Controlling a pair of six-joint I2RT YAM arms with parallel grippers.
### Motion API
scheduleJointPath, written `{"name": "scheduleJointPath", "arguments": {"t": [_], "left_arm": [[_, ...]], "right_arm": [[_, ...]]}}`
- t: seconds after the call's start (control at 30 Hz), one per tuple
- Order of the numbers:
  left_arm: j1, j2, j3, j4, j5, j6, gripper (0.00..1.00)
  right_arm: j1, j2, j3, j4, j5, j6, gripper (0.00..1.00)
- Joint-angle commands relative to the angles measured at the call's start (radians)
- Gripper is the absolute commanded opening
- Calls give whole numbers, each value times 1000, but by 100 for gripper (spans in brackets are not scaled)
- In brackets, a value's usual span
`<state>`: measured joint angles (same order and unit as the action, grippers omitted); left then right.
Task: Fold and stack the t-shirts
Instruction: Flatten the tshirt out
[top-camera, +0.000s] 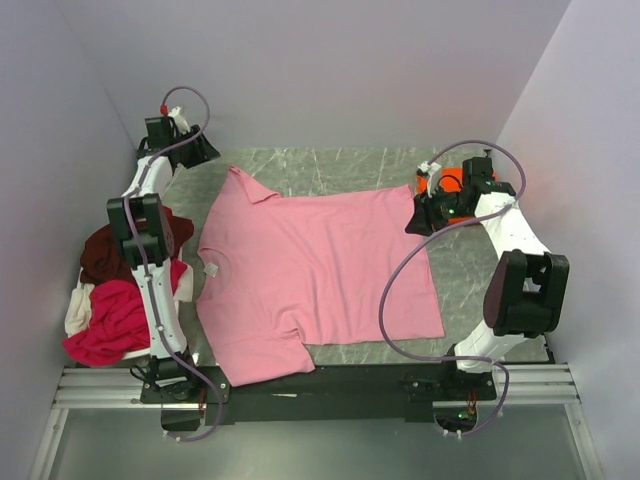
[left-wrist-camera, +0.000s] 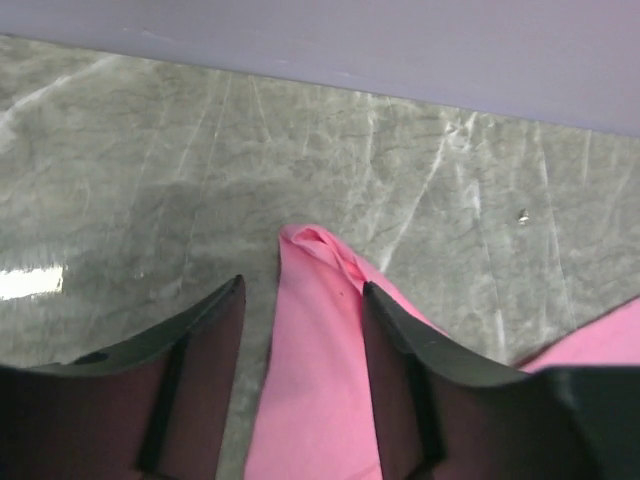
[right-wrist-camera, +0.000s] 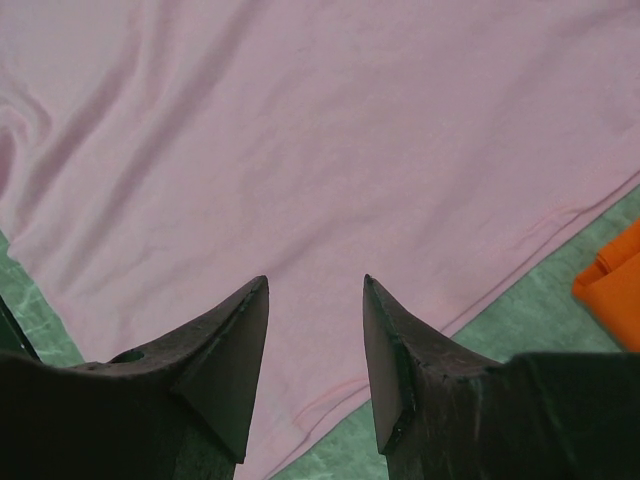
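A: Where's the pink shirt (top-camera: 320, 275)?
B: Spread flat on the worktop (top-camera: 330, 165). My left hand (top-camera: 203, 152) is near its far sleeve, my right hand (top-camera: 422, 214) at the hem's far corner, beside the orange shirt (top-camera: 445, 181). A pile (top-camera: 105, 300) lies left.

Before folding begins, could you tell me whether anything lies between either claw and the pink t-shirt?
Nothing visible does. The open left claw hovers near a sleeve tip of the pink t-shirt, and the open right claw hangs over its hem. The orange shirt lies aside, beyond the hem.
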<state>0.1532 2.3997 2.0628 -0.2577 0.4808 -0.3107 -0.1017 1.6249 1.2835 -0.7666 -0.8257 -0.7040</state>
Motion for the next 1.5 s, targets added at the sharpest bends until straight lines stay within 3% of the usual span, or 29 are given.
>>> {"name": "scheduleJointPath", "arguments": {"t": [0.0,0.03,0.1,0.13,0.2,0.27,0.37,0.57,0.73,1.03,1.47], "left_arm": [[-15,-125,-15,51,-13,-47,52],[-24,-113,12,25,26,-66,50],[-55,-56,99,-43,87,-131,35],[-70,-39,127,-79,85,-137,34],[-122,-36,113,-139,46,-143,37],[-148,-106,-38,-111,-60,-189,43],[-207,-161,-143,-147,-206,-266,47],[-273,-223,-263,-193,-297,-335,53],[-293,-241,-280,-227,-410,-376,54],[-303,-290,-314,-238,-465,-398,55],[-327,-185,-267,-262,-510,-400,47]], "right_arm": [[20,3,-1,23,16,-2,50],[22,6,-1,23,14,-2,50],[25,7,-1,18,14,-2,50],[25,3,-1,20,14,-2,50],[25,0,-7,24,10,-3,50],[25,-3,-7,21,4,-5,50],[25,-14,-10,15,-13,-8,50],[25,-36,-15,7,-30,-15,50],[25,-56,-24,12,-33,-15,50],[25,-59,-27,9,-35,-15,50],[23,-59,-27,3,-29,-22,50]]}}
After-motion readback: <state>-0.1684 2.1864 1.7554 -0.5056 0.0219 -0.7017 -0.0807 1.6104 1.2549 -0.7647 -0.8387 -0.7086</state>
